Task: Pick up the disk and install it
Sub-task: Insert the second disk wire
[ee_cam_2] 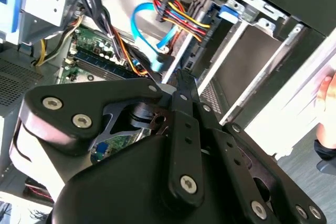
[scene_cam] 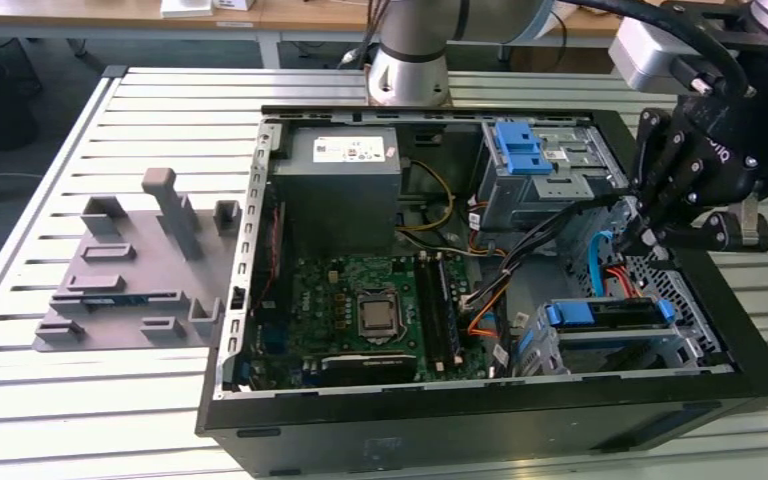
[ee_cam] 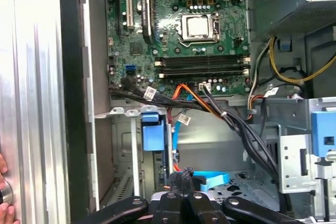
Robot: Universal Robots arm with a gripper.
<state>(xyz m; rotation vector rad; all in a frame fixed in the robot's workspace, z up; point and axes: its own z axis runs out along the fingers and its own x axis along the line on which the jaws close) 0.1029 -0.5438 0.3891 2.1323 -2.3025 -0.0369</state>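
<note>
within the open computer case (scene_cam: 491, 400), over its drive-bay corner at the exterior view's right:

- gripper (scene_cam: 654, 238): black, linkage type, hanging just above the case interior. fingers (ee_cam: 181, 179) pressed together in both wrist views, tips meeting with no gap, nothing held between them.
- disk (scene_cam: 611, 315): seated in the lower drive cage (scene_cam: 698, 345), just below and beside the fingertips, apart from them. blue plastic rail and tab on the side facing the motherboard; dark body lying flat in the cage. in the first wrist view its blue tab (ee_cam: 150, 136) sits ahead of the fingertips, a little to one side.
- blue flat cable (ee_cam_2: 144, 30): loops close past the fingertips; its connector end lies just ahead of them in the second wrist view.
- bundle of red, yellow, orange and black wires (ee_cam_2: 176, 11): beyond the fingertips, running toward the cage.
- motherboard (scene_cam: 371, 310): green, further from the fingers, across the case floor, with processor socket (ee_cam: 198, 26) at its middle.
- power supply (scene_cam: 344, 165): grey box with small white label, well apart from the fingers.
- upper drive cage with blue ridged latch (scene_cam: 524, 150): behind the gripper, near the arm base.
- grey fixture plate (scene_cam: 131, 280): outside the case on the slatted table (scene_cam: 37, 400), well apart from the fingers.
- person's hand (ee_cam: 3, 195): at the table edge.
</note>
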